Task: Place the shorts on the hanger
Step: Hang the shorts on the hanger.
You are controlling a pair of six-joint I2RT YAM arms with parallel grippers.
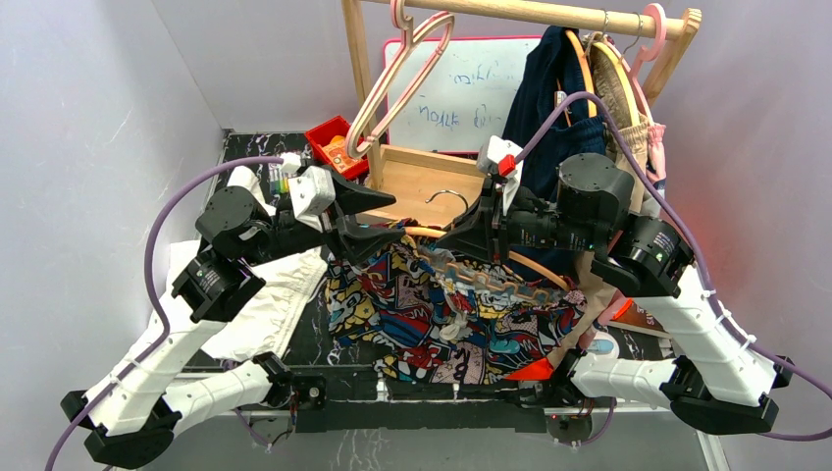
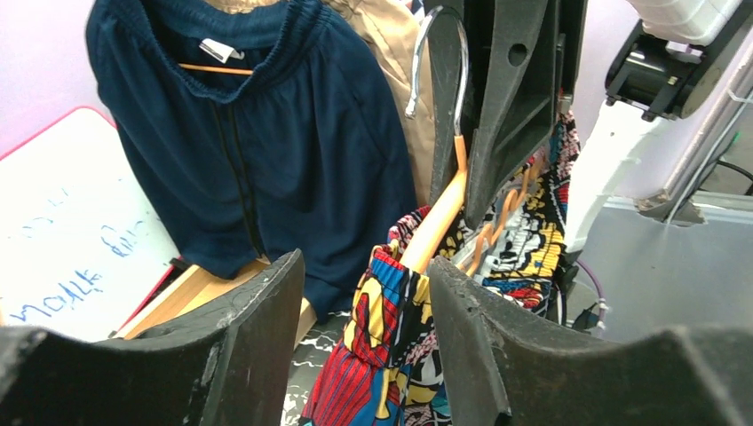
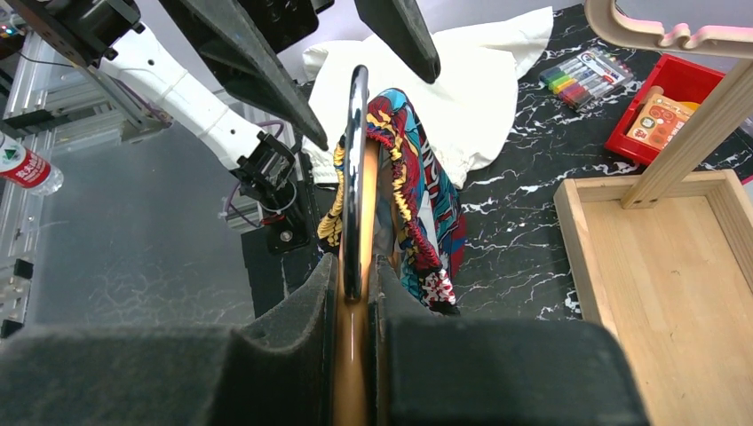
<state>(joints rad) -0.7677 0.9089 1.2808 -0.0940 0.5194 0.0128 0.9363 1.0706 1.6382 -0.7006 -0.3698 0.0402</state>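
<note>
**Task item.** The shorts (image 1: 442,324) are being recorded as comic-print fabric in blue, red, yellow and teal. They are hanging bunched from the held hanger, above the black marbled table (image 1: 304,334) between the two arms. The left gripper (image 2: 364,275) is being held with its fingers half open, and a raised fold of the waistband is standing between them. Contact with the cloth cannot be told. The hanger (image 1: 535,270), light orange with a zigzag lower bar, is being held over the shorts' far edge, one end passing into the gathered waistband. The right gripper (image 3: 355,275) is being pressed together on the hanger's orange neck, below the silver hook (image 3: 355,177).

**Clearances.** On the left, a white cloth (image 1: 265,294) is lying just beside the shorts. Behind them, the wooden tray (image 1: 422,182) is being noted close by. On the right, a navy garment (image 1: 549,98) is hanging near the right arm.

**Markings.**
- Blue handwriting on the whiteboard (image 1: 456,93) cannot be read.
- The bottle (image 3: 27,169) is carrying a red label with lettering too small to read.
- The navy garment's white tag (image 2: 216,49) is showing no legible text.
</note>
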